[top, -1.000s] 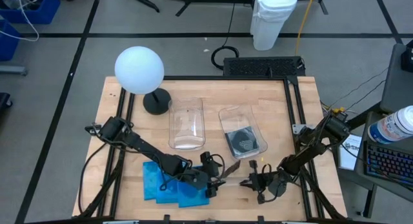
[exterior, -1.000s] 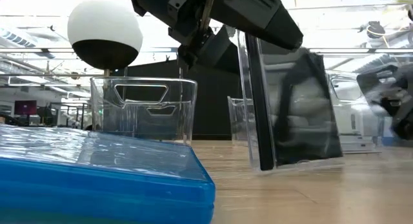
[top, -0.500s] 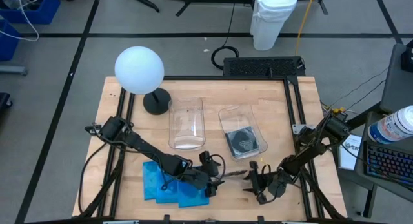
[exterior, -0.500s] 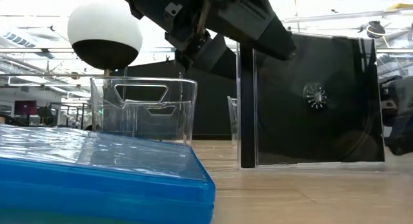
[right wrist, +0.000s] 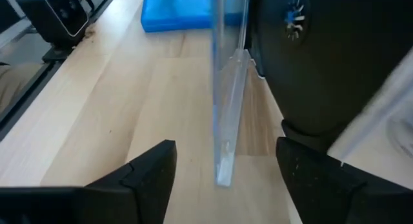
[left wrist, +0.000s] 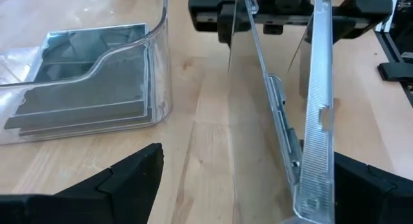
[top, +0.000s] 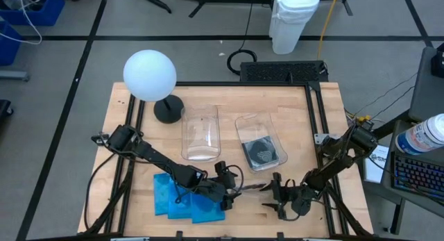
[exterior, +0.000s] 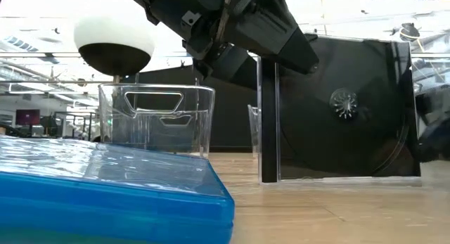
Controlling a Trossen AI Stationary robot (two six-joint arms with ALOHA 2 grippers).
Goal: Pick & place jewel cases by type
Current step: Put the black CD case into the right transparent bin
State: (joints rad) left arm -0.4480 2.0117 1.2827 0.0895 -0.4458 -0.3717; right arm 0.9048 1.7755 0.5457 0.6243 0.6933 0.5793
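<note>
1. Right gripper (top: 275,194), near-right on the table (top: 326,116), is spreading its fingers wide and letting go of the clear jewel case (exterior: 337,110), which a second ago it was clamping.
2. Case is now standing open on edge between both grippers; handover looks underway.
3. Left gripper (top: 232,194) is gaping wide around it, gripping nothing.
4. Glossy blue cases (top: 182,197) are lying stacked near-left; rigid clear bins (top: 200,133) sitting farther back.

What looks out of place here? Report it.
One clear jewel case with a black tray stands upright on its edge, hinged open, on the wooden table between both grippers, instead of lying flat like the blue cases.
</note>
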